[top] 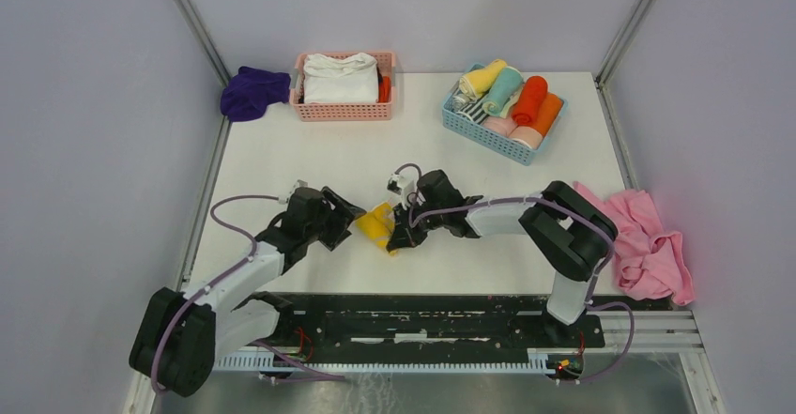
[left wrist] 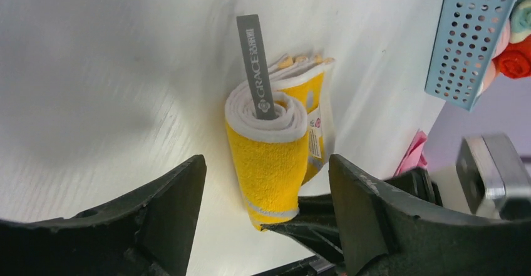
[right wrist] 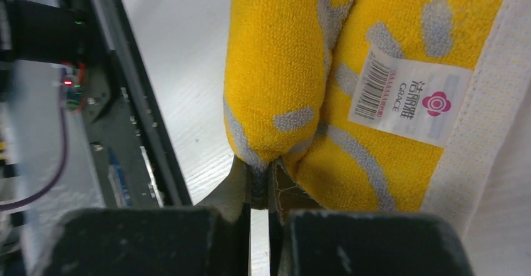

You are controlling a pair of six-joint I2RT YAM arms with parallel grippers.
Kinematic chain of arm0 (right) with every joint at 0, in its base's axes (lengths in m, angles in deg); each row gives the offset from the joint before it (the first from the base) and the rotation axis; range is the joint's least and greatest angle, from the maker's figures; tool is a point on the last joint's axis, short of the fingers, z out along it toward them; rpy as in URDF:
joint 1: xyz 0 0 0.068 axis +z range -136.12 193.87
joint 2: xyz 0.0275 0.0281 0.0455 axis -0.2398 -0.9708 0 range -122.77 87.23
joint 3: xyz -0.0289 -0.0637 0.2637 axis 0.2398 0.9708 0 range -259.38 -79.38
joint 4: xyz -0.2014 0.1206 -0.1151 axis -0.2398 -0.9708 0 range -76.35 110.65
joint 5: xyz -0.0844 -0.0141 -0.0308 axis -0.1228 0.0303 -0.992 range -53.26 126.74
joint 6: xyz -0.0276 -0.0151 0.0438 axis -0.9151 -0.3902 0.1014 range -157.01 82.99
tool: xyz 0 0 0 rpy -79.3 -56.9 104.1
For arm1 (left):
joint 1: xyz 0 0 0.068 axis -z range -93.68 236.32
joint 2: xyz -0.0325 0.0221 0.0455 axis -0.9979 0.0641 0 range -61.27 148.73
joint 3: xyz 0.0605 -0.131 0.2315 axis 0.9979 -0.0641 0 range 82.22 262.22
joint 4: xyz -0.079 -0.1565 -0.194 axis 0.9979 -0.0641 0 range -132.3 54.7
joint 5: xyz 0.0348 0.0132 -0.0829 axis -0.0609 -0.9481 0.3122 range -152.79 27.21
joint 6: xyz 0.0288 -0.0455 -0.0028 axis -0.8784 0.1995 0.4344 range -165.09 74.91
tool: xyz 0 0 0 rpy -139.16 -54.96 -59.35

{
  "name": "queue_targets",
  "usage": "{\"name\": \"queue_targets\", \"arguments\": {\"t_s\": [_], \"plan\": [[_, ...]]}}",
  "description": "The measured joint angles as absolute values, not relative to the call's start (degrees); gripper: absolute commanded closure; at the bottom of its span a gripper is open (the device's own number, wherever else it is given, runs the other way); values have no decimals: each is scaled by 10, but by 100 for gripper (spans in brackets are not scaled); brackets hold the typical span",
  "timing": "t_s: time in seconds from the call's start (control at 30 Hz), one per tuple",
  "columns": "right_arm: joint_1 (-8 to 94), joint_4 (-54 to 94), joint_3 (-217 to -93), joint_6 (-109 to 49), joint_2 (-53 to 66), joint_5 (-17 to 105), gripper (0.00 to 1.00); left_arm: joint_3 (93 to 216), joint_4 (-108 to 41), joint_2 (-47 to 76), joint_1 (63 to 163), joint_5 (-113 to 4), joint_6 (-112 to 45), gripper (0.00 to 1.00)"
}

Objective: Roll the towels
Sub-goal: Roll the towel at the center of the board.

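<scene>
The near towel [top: 377,224] lies on the table [top: 310,156] between the left pincer [top: 349,222] and right pincer [top: 402,236]; the far towel [top: 252,92] sits at its far left corner, beside a basket [top: 343,111].

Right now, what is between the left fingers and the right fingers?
The yellow towel lies there, as the top view shows.

— What do the arms look like?
— The left arm [top: 239,281] and the right arm [top: 502,219] each have smooth white links between bulky black joints.
— Any cables?
— A thin lilac cable [top: 249,198] loops along each.
— And the ends?
— The left gripper [top: 349,219] has thick, matte black, wedge-shaped fingers [left wrist: 169,207]. Both arms are bolted to a scuffed black plate [top: 422,325], where a small red light [right wrist: 67,82] glows.
</scene>
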State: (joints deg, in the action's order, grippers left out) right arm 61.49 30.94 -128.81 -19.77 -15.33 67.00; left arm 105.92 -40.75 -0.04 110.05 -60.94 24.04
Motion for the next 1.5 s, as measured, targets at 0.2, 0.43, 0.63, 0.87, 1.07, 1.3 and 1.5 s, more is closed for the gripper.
{"name": "queue_targets", "arguments": {"t_s": [0.2, 0.43, 0.63, 0.87, 1.07, 1.3, 1.5], "plan": [[550, 501, -1257, -19, -246, 839, 97, 1004, -393, -50, 1100, -585, 238, 21], [495, 740, -1249, 225, -373, 966, 99, 990, -338, -1, 1100, -552, 238, 21], [482, 836, -1253, 341, -412, 992, 99, 1014, -264, 88, 1099, -522, 239, 23], [482, 700, -1275, 268, -385, 987, 83, 1026, -216, 148, 1099, -516, 239, 46], [484, 410, -1304, 76, -278, 905, 52, 1028, -201, 176, 1100, -516, 248, 53], [529, 152, -1322, -100, -123, 698, 44, 1052, -224, 192, 1100, -521, 255, 52], [663, 76, -1345, -221, -21, 447, 38, 1069, -253, 196, 1101, -524, 257, 50]]}}
